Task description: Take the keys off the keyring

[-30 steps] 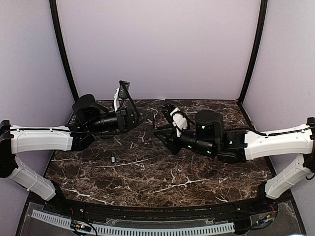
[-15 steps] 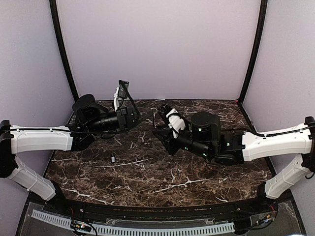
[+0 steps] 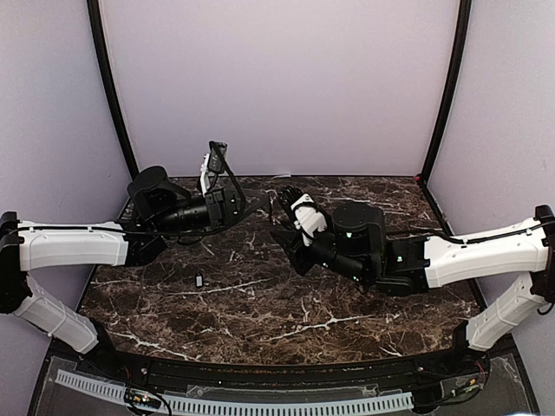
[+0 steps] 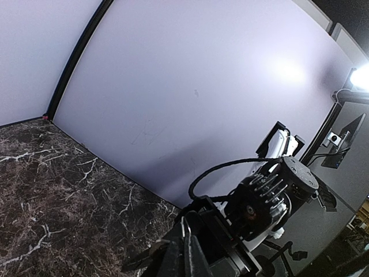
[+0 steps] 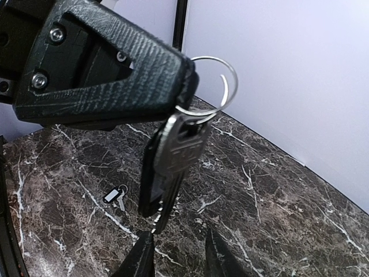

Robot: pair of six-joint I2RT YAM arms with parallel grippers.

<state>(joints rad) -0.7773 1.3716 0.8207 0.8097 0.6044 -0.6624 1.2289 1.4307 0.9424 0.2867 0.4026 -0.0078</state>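
My left gripper is shut on the keyring, a thin silver loop that it holds up above the table. The loop also shows in the right wrist view. The keys, dark with metal glints, hang from the ring. My right gripper is open and empty just below the tips of the hanging keys, apart from them. In the top view the right gripper sits right next to the left one at the back middle of the table.
A single small key with a dark tag lies loose on the marble table; it also shows in the top view left of centre. Pale walls close in the back and both sides.
My right arm has stayed nearly in place but its wrist has turned, keeping the gripper just under the hanging keys. My left arm has held still with the keyring.
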